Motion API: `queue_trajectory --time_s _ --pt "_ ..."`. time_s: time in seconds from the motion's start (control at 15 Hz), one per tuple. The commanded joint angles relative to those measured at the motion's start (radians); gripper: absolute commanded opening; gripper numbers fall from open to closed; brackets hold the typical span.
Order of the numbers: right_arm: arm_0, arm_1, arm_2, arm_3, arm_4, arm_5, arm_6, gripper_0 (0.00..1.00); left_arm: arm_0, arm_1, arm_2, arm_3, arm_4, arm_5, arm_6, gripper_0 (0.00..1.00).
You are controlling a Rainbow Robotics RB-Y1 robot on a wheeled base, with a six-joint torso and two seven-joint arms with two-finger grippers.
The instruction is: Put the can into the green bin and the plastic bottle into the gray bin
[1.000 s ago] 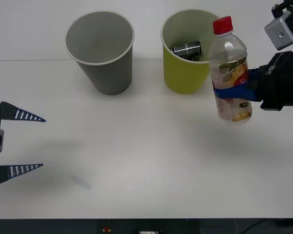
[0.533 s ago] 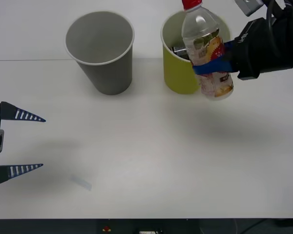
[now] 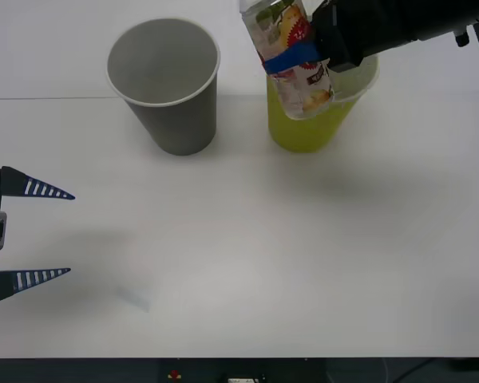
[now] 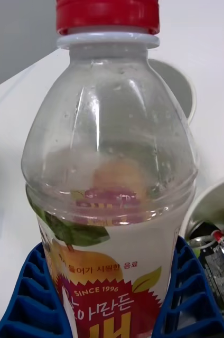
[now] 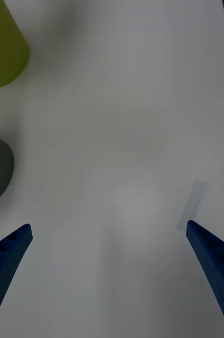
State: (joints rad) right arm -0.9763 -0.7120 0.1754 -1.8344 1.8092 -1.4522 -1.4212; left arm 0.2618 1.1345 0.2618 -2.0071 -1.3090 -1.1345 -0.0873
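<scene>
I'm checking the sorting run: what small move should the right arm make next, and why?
Probably keep carrying the bottle toward the robot's left until it hangs over the gray bin. The right gripper holds it above the green bin, where the can already lies; the gray bin looks empty.

— What stands on the white surface [image 3: 247,255]?
— Two cups at the far side: the gray bin [image 3: 166,84] on the left, the green bin [image 3: 307,120] just to its right, apart and upright.
— Anything nearer?
— A faint smudge at near left.
</scene>
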Motion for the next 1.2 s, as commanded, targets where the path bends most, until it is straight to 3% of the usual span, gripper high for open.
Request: queue_trajectory --time_s 0.07,0.53,0.87,1.2 --pt "-0.094 0.080 0.044 0.112 0.036 0.004 0.001 0.00 0.000 0.000 0.000 0.000 0.000 0.000 0.000 1.00" --pt "-0.314 0.293 0.177 0.458 0.225 0.115 0.030 0.00 0.000 0.000 0.000 0.000 0.000 0.000 0.000 1.00" --pt "-0.397 0.388 0.259 0.642 0.254 0.297 0.059 0.00 0.000 0.000 0.000 0.000 0.000 0.000 0.000 1.00" --pt "-0.409 0.437 0.374 0.733 0.275 0.451 0.064 0.00 0.000 0.000 0.000 0.000 0.000 0.000 0.000 1.00"
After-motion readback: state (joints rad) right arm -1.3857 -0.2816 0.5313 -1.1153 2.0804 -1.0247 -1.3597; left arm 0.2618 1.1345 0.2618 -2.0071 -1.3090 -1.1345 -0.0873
